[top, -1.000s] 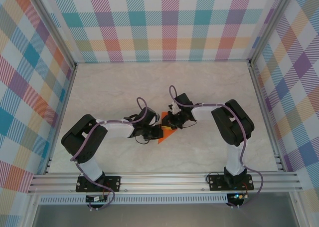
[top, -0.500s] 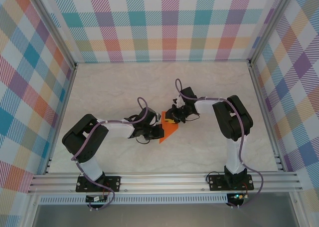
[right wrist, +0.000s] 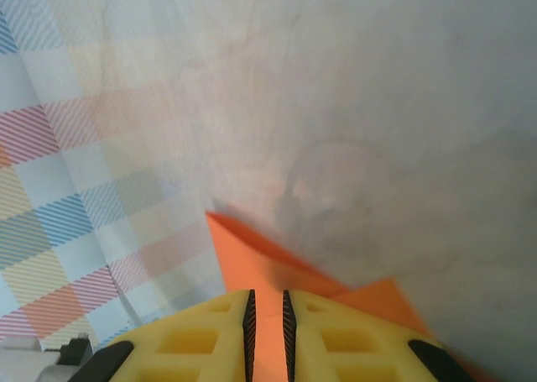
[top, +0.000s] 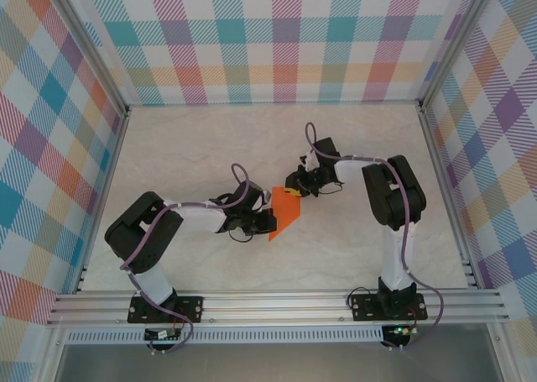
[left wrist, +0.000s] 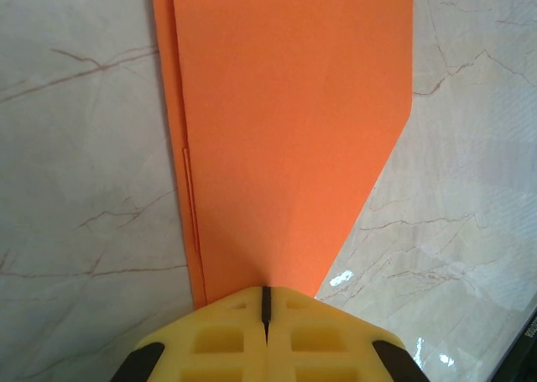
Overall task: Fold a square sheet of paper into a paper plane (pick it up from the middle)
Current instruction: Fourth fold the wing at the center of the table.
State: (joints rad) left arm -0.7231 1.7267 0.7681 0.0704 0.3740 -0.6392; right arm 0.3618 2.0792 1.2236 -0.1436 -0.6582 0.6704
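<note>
The folded orange paper (top: 286, 217) lies mid-counter (top: 185, 147) between the 2 claws. The left claw (top: 265, 222) is clenched on its left edge. The right claw (top: 295, 189), jaws a slit apart, sits at its far corner; I cannot tell whether it grips.

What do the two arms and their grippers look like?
Both the left arm and right arm have black joint housings and white links, with a purple cable looped alongside. The left gripper and right gripper are yellow with square pockets and black inner linings.

Tabletop (top: 193, 138) open beyond orange paper (top: 285, 214); plaid walls (top: 277, 38) bound sides.
</note>
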